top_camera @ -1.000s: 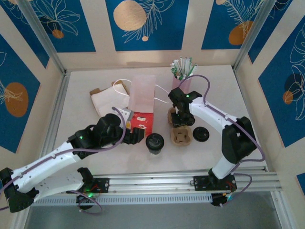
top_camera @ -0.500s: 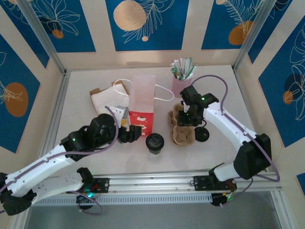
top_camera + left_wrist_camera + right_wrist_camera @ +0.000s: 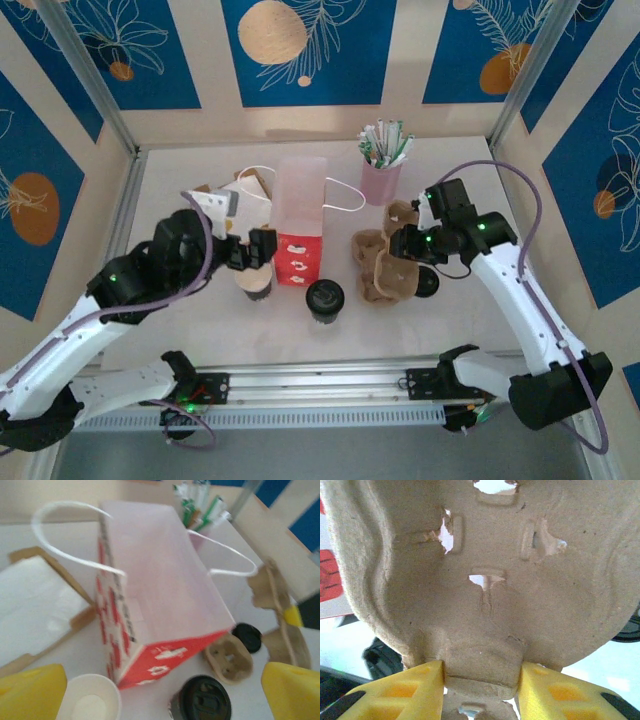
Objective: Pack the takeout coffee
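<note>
Left tool [image 3: 250, 248] hovers left of centre in the top view, its yellow fingertips [image 3: 31, 692] spread wide and gripping nothing. Just below it in that frame stands an open white paper cup [image 3: 255, 283]. In the left wrist view this cup sits in the lower left corner, beside one fingertip.

Above and left of the tool, in the upper left of the white worktop [image 3: 170, 175], lies a flat brown cardboard box [image 3: 202, 190] with white napkins [image 3: 210, 212] on it.

At centre is the red-and-white paper bag [image 3: 300, 215], its white loop handles spread to either side. Its red end points towards the bottom of the frame, just right of the white cup. A little lower and to the right stands the black-lidded paper coffee cup [image 3: 325, 297], upright on the worktop and apart from both tools.

Further right, towards the top, a pink cup [image 3: 380, 180] holds a bunch of wrapped sticks. In the left wrist view a small brown pulp tray [image 3: 227, 655] lies flat beside a loose black plastic lid [image 3: 247, 636].

Right tool [image 3: 481, 680], right of centre in the top view, is clamped on a tab of a moulded brown pulp cup carrier [image 3: 480, 580], which stands tilted.
</note>
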`<control>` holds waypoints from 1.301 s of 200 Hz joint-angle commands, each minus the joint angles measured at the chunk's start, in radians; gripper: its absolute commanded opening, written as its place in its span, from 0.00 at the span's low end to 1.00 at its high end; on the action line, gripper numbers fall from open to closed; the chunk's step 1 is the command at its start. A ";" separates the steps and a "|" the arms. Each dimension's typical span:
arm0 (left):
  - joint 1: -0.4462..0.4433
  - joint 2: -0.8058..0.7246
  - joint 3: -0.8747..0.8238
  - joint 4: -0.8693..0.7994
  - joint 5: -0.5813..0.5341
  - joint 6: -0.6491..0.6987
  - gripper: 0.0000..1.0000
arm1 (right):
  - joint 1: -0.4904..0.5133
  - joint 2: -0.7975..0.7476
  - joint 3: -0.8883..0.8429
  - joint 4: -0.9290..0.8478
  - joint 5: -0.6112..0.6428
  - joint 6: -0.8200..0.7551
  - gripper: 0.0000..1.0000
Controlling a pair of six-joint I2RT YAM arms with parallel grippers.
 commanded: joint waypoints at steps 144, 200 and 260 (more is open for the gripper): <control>0.612 0.158 -0.168 0.066 0.554 -0.037 0.52 | 0.027 0.126 0.466 0.101 -0.511 0.107 0.42; 0.559 0.193 -0.327 0.241 0.629 -0.097 0.46 | 0.076 0.256 0.602 0.154 -0.527 0.152 0.41; 0.461 0.288 -0.307 0.326 0.600 -0.106 0.46 | 0.094 0.392 0.717 0.169 -0.529 0.188 0.41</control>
